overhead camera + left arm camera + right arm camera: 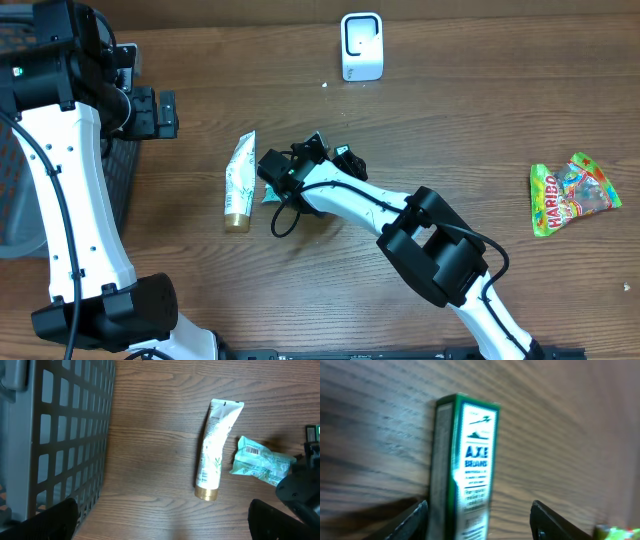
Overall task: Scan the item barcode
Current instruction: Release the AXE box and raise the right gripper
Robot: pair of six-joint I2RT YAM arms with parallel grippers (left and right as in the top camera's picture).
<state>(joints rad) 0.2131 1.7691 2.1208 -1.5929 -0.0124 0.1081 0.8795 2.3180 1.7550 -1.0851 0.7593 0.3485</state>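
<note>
In the right wrist view a small green and white box (467,460) marked "AXE BRAND" lies on the wooden table. It sits between the fingers of my right gripper (479,512), close against the left finger (415,520), with a clear gap to the right finger (545,520); the jaws are open. Overhead, the right gripper (335,158) is at the table's middle and hides the box. The white scanner (361,47) stands at the back. My left gripper (165,113) hangs open above the table beside the basket, holding nothing.
A white tube with a gold cap (238,185) and a teal packet (260,462) lie just left of the right gripper. A Haribo bag (570,195) lies at the far right. A grey mesh basket (60,435) stands at the left edge.
</note>
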